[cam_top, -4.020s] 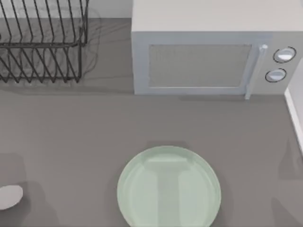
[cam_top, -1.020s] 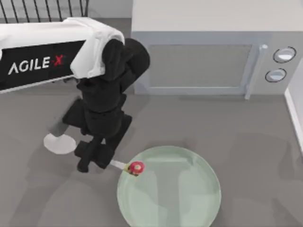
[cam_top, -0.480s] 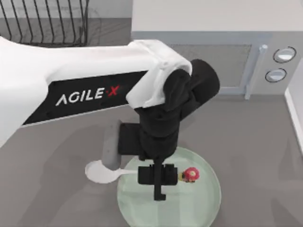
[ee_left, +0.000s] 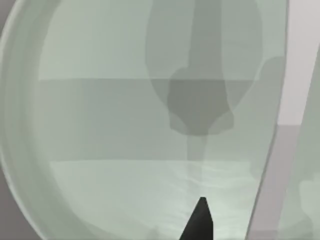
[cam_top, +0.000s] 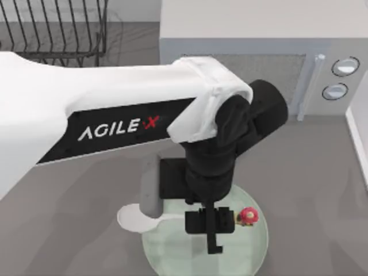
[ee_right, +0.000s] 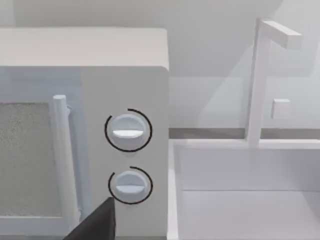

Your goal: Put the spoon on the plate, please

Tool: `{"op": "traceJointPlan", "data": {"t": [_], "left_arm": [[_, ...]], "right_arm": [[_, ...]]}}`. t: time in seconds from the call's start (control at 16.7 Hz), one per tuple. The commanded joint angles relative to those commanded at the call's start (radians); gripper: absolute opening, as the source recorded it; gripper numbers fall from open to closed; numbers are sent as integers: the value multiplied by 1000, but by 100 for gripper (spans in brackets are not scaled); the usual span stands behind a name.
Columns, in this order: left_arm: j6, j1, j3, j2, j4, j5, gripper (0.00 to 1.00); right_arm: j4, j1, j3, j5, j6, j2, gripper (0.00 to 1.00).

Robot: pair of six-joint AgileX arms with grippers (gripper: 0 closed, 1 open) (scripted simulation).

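The left arm, white with a black wrist, reaches from the top view's left across the grey surface (cam_top: 322, 172) and ends above the large round pale mint-green glossy plate (cam_top: 253, 247). Its tool (cam_top: 211, 230), the left one, points down over the plate's flat centre and is closed on the thin straight handle of the white spoon (cam_top: 133, 218).

The spoon lies crosswise under the tool. Its oval bowl sticks out on the tool's left side, beyond the plate's left rim and above the bare surface. Its small red-pink knob shows on the tool's right side, over the plate's right half. The handle between them is mostly hidden by the black fingers. Whether the spoon touches the plate cannot be told.

In the left wrist view the plate (ee_left: 110, 140) spreads beneath the camera with the arm's shadow on it, and one dark fingertip (ee_left: 200, 222) shows over the glaze.

Behind the plate stands a white box-shaped microwave (cam_top: 247, 69) with two round dials, and a black wire dish rack (cam_top: 57, 29) is at the far left corner. The right wrist view looks at the microwave's dials (ee_right: 129, 131) and a white sink (ee_right: 245, 190) beside it; a dark piece of the right tool shows there, and whether it is open cannot be told.
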State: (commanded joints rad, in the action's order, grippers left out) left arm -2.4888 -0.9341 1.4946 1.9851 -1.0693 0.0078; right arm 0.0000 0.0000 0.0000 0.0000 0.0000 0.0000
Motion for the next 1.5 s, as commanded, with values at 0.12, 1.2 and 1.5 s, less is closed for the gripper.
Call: {"op": "traceJointPlan", "data": {"t": [0.12,1.2,1.5], "left_arm": [[0,0,0,0,0,0,0],[52,-93,-50,-107,-48,62,0],[33,-76,-49,-86,16,46,0]], "right_arm": [[0,0,0,0,0,0,100],[0,0,0,0,0,0,100],[0,0,0,0,0,0,100]]}}
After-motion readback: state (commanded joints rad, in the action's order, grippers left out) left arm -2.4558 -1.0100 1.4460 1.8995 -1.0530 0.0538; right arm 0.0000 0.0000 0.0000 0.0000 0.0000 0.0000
